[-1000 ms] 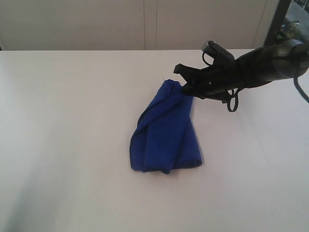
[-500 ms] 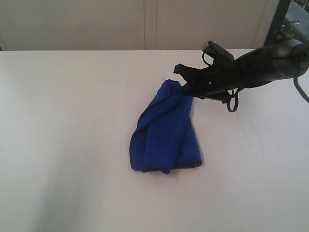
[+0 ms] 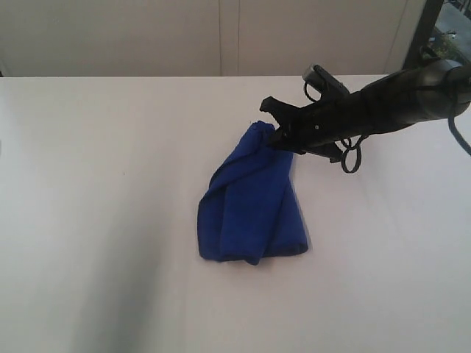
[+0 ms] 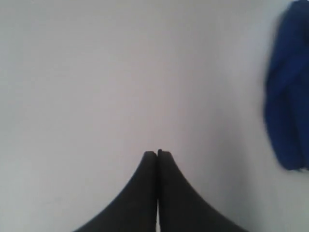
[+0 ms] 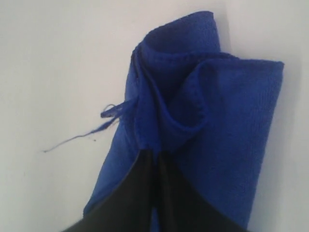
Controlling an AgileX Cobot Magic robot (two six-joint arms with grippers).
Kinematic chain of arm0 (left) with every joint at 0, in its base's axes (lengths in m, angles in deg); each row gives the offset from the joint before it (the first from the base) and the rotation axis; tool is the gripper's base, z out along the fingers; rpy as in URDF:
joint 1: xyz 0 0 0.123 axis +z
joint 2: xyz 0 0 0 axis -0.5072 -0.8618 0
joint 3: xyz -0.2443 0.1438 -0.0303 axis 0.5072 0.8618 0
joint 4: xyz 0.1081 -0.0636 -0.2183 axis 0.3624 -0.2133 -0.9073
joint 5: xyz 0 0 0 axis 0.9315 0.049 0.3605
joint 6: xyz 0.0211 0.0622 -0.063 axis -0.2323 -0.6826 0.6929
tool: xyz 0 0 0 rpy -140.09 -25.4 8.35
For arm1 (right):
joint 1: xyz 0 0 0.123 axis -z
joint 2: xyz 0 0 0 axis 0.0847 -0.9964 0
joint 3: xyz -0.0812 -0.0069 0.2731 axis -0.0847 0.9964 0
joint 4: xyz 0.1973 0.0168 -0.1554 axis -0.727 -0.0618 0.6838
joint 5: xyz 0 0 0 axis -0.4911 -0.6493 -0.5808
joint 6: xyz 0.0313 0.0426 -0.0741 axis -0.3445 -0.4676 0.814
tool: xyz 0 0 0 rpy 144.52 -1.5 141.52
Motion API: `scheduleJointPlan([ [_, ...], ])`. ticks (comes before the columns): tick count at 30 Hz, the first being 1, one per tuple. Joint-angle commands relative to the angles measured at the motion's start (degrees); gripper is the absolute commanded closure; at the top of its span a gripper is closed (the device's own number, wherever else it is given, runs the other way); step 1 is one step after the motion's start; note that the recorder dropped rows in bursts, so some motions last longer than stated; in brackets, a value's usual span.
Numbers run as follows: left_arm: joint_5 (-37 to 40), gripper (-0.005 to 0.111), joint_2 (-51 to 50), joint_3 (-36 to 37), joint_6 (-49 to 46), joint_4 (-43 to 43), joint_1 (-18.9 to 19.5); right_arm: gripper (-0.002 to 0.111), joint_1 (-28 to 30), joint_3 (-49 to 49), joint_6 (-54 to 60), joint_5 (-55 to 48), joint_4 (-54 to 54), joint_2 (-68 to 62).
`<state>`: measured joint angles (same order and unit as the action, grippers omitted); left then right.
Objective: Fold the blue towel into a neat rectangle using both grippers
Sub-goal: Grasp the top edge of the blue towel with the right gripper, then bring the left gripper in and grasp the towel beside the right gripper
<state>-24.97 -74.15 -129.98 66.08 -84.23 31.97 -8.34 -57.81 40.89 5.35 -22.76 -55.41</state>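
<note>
The blue towel (image 3: 252, 204) lies bunched and loosely folded near the middle of the white table (image 3: 110, 220). Its far end lies on the table below my right gripper (image 3: 276, 134), which reaches in from the right. In the right wrist view the black jaws (image 5: 155, 155) are shut and empty above a gathered fold of the blue towel (image 5: 207, 111), with a loose thread trailing beside it. My left gripper (image 4: 158, 153) is shut with nothing in it, above bare table, and an edge of the blue towel (image 4: 287, 106) shows off to one side. The left arm is out of the exterior view.
A pale wall panel (image 3: 221, 37) runs behind the table's far edge. A dark frame (image 3: 427, 29) stands at the back right, near the right arm's cables (image 3: 352, 156).
The right gripper has shifted slightly to the left and a little toward the near side. The towel's body stays where it was.
</note>
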Motion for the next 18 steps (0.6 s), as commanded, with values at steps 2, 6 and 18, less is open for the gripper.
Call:
scheduleJointPlan([
  [2,-0.67,0.107,-16.69,-5.81,-24.61,-26.69,-4.99,0.108,0.18,-0.24,-1.48,3.03,0.11,0.32],
  [6,-0.28,0.107,-28.99,-13.84,-29.81,-30.26,-9.77,0.108,0.18,-0.24,-3.33,4.05,-0.04,0.32],
  [18,7.55,0.107,-56.71,-43.68,-28.38,-31.68,-19.0,0.108,0.18,-0.24,-7.7,4.4,-0.02,0.32],
])
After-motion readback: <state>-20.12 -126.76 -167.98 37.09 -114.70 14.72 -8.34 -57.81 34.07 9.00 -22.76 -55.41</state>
